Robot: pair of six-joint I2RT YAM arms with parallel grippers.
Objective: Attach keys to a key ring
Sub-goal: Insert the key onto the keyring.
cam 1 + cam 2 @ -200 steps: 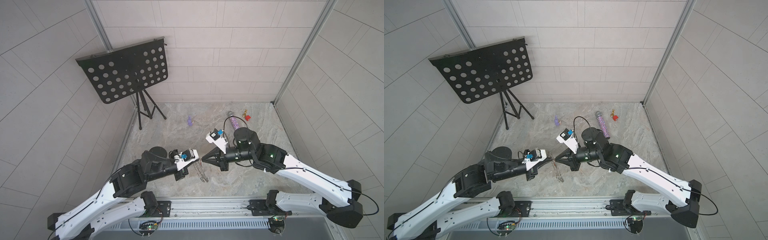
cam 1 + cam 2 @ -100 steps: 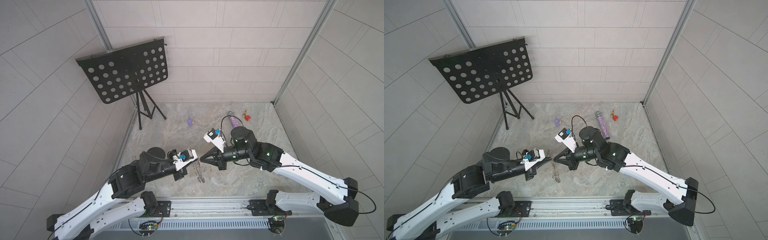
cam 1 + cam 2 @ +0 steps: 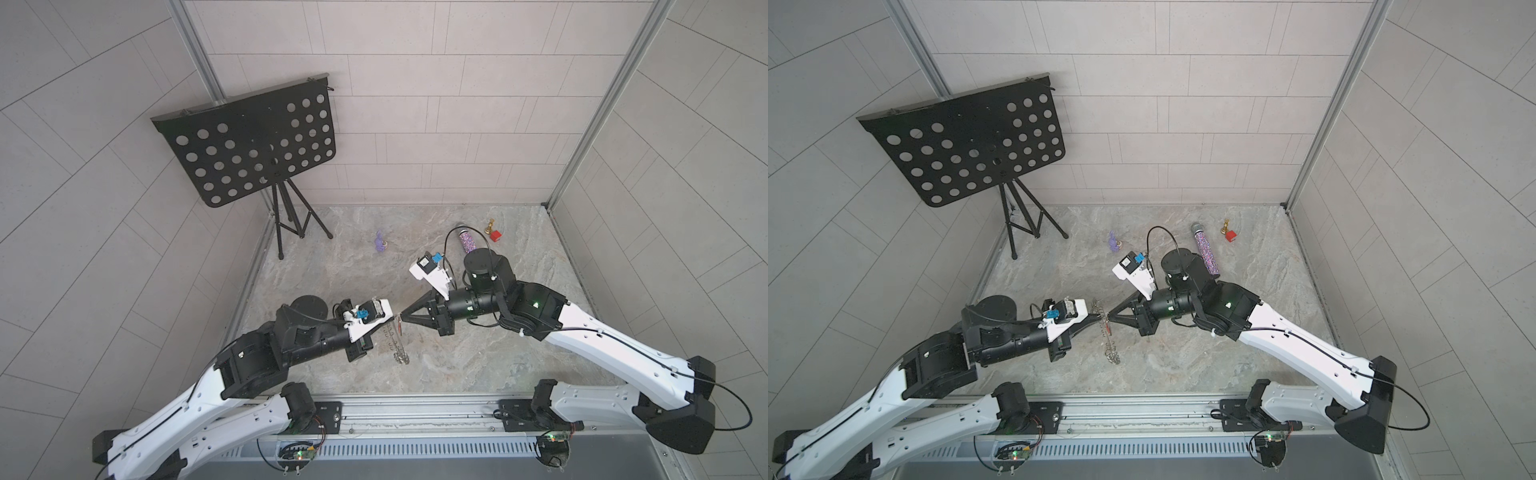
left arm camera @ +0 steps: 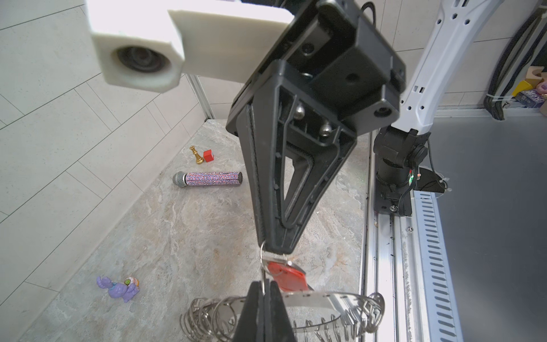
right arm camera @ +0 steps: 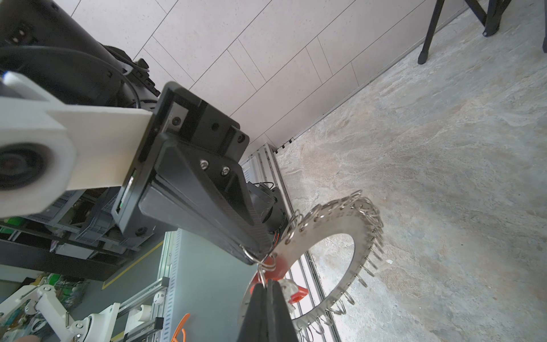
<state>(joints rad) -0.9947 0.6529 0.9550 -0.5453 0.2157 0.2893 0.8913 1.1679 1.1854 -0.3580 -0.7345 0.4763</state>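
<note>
In mid-air, left pincer (image 4: pixel 263 285) pinches key ring (image 4: pixel 310 297); right pincer (image 4: pixel 276 249) pinches key (image 4: pixel 285 274) beside it.

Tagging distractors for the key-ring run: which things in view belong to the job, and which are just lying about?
Job:
- key ring
- red-tagged key
- left gripper and right gripper, both shut, tips meeting at the ring

Lying about:
- glitter microphone
- gold chess piece
- red cube
- purple toy figure
- music stand

key ring (image 4: pixel 313 298) runs off the frame edge in the left wrist view, and the key (image 5: pixel 299 291) hangs just below the right gripper's tips, can't make out its blade
</note>
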